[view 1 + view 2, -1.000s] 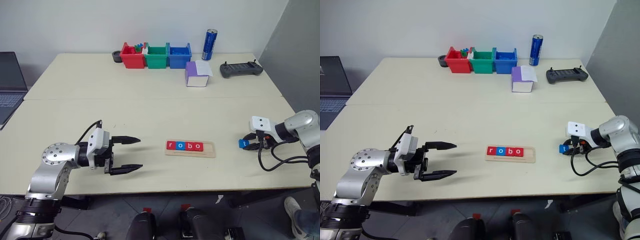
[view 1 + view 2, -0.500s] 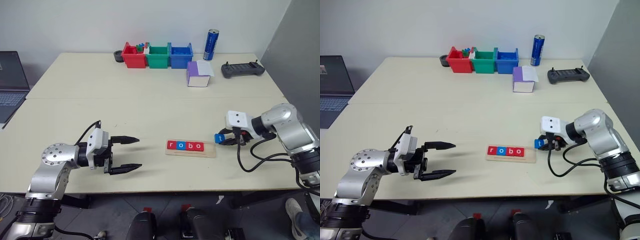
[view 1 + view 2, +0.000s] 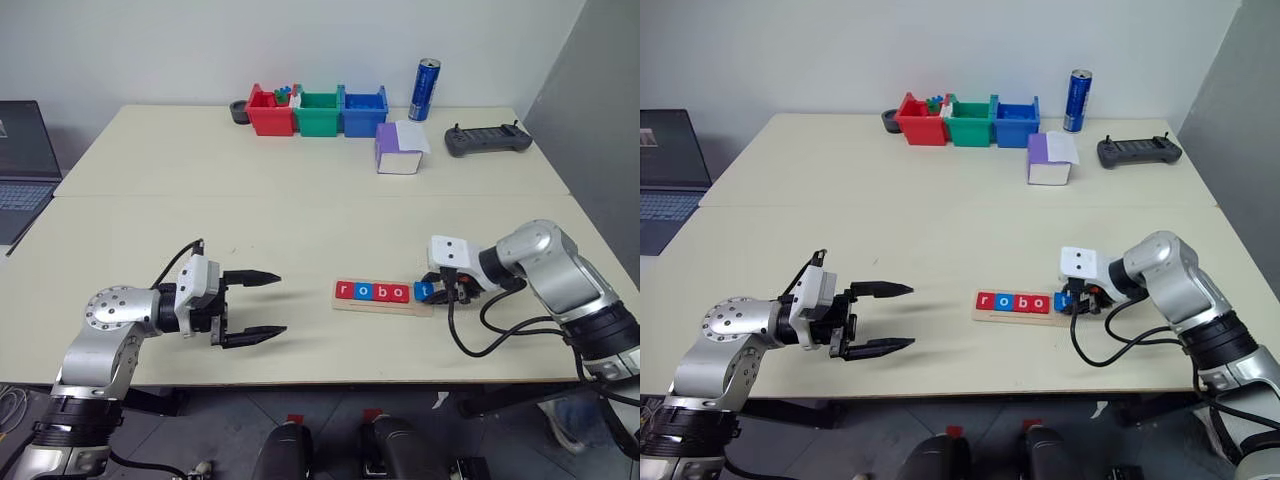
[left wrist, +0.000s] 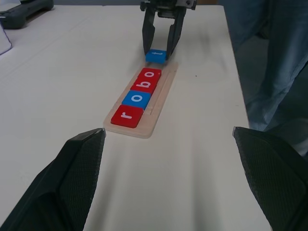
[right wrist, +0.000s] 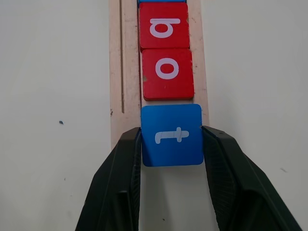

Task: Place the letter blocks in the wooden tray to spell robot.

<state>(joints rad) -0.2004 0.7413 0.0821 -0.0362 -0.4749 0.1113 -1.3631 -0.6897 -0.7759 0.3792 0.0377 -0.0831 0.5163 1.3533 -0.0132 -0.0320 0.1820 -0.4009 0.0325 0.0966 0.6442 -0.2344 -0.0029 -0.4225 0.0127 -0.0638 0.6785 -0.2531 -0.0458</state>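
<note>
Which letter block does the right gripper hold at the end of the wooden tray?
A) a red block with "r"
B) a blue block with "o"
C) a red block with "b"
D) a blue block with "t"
D: the right gripper has its two fingers closed on the sides of the blue "t" block, at the end of the wooden tray next to the red "o" block.

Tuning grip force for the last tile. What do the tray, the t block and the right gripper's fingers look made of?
wooden tray: pale unfinished-looking wood, matte, with a faint lengthwise groove.
blue t block: rigid flat tile with a smooth, even blue coat and a white printed letter; painted wood or plastic, can't tell which.
Right gripper fingers: black with a fine pebbled texture, probably moulded plastic or rubber.
</note>
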